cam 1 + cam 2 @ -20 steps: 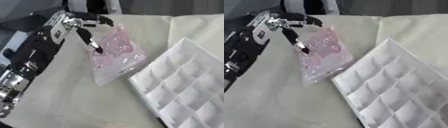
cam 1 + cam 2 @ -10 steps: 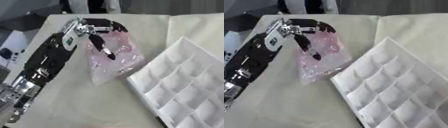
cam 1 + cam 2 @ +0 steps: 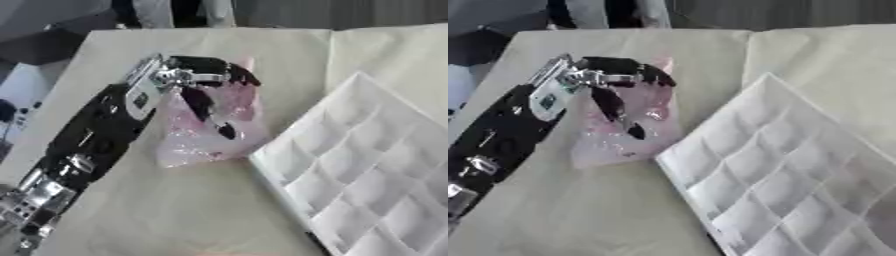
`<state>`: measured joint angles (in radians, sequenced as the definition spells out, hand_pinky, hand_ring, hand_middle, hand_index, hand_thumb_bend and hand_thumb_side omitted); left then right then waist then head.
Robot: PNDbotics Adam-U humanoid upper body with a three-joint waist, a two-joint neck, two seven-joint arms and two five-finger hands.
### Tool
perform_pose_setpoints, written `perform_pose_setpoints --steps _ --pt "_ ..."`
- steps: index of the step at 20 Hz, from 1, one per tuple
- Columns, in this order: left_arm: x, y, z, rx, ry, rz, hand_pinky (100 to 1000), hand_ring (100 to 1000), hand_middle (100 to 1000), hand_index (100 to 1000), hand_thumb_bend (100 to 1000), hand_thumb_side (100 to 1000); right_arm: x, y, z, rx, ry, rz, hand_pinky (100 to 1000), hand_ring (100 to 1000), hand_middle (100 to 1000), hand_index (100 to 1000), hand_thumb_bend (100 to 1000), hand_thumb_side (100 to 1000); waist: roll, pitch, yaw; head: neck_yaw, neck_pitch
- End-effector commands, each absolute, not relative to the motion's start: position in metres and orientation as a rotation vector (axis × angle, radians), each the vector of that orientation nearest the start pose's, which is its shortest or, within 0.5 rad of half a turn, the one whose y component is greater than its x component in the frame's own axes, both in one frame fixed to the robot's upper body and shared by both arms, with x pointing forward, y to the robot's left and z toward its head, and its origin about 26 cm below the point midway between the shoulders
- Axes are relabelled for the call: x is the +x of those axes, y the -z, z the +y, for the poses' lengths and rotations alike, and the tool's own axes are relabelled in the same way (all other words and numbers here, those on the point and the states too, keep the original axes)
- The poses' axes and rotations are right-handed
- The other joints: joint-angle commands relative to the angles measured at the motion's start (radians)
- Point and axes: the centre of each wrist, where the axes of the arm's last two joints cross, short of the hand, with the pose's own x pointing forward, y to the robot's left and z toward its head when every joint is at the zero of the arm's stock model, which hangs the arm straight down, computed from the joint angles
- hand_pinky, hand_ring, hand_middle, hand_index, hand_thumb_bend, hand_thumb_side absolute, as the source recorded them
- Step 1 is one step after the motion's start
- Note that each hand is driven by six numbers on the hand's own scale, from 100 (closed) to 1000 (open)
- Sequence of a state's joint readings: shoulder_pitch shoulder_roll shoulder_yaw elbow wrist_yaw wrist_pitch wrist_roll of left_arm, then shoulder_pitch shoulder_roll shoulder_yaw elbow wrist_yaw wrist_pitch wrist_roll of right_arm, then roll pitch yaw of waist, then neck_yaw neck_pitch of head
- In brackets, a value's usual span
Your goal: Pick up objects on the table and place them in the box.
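Pink, shiny plastic bag (image 3: 210,125) lies on the table (image 3: 175,210), just beside the white divided box (image 3: 367,175). The left hand (image 3: 206,82) curls its fingers over the bag's top but does not grasp it yet. Better to lift it straight up, then carry it right over one compartment.

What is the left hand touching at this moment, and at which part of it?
The left hand touches the pink transparent bag at its upper end; its fingers curl over the top edge and its thumb lies on the front. The bag's bottom seems to touch the table.
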<state>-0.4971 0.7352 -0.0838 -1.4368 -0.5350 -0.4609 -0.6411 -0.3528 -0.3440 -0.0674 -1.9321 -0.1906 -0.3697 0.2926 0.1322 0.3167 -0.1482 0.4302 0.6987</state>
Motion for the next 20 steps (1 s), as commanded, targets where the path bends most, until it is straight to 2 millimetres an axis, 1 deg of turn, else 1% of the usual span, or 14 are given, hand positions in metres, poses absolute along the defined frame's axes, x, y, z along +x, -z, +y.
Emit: perform_pose_setpoints --steps 1,5,7,9,10,11,12,13,16,20 --pt "0.368 -0.209 0.391 0.574 2.08 -1.269 847 911 925 1000 806 803 0.312 -0.22 -0.276 -0.174 0.878 3.475 597 667 631 690 431 760 -0.001 -0.012 0.0 -0.005 -0.005" --pt "0.36 -0.211 0.405 0.617 2.076 -1.232 850 908 923 1000 817 805 0.311 -0.22 -0.277 -0.172 0.885 3.475 597 667 631 689 434 765 0.0 -0.01 0.004 -0.004 -0.003" --pt "0.356 -0.218 0.41 0.664 2.062 -1.257 856 910 925 1000 828 795 0.311 -0.22 -0.278 -0.169 0.884 3.477 597 667 631 689 434 765 -0.001 -0.012 0.007 -0.003 -0.002" --pt "0.351 -0.232 0.416 0.759 2.042 -1.283 896 936 946 1000 912 754 0.311 -0.219 -0.278 -0.164 0.883 3.48 597 667 631 689 434 765 -0.002 -0.014 0.01 -0.003 -0.002" --pt "0.347 -0.242 0.42 0.839 2.026 -1.282 923 957 967 1000 991 727 0.311 -0.219 -0.279 -0.161 0.882 3.482 597 666 631 688 434 765 -0.002 -0.016 0.013 -0.003 -0.002" --pt "0.344 -0.249 0.422 0.912 2.017 -1.274 923 957 967 1000 991 727 0.311 -0.218 -0.279 -0.159 0.881 3.483 597 666 631 688 434 765 -0.002 -0.016 0.014 -0.003 -0.003" --pt "0.34 -0.255 0.425 0.995 2.007 -1.246 960 992 1000 1000 1000 721 0.31 -0.218 -0.28 -0.155 0.88 3.485 596 666 630 688 434 765 -0.002 -0.017 0.016 -0.004 -0.004" --pt "0.338 -0.258 0.426 1.058 2.005 -1.219 963 996 1000 1000 1000 719 0.31 -0.218 -0.28 -0.154 0.879 3.485 596 666 630 688 434 765 -0.002 -0.017 0.017 -0.004 -0.005" --pt "0.332 -0.252 0.431 1.196 2.014 -1.095 978 1000 1000 1000 1000 725 0.31 -0.219 -0.28 -0.153 0.874 3.483 596 666 630 687 434 765 -0.003 -0.015 0.018 -0.007 -0.005" --pt "0.331 -0.242 0.435 1.253 2.051 -1.004 986 1000 1000 1000 1000 743 0.31 -0.22 -0.279 -0.16 0.881 3.472 595 665 629 685 434 765 -0.002 -0.011 0.016 -0.008 0.001"
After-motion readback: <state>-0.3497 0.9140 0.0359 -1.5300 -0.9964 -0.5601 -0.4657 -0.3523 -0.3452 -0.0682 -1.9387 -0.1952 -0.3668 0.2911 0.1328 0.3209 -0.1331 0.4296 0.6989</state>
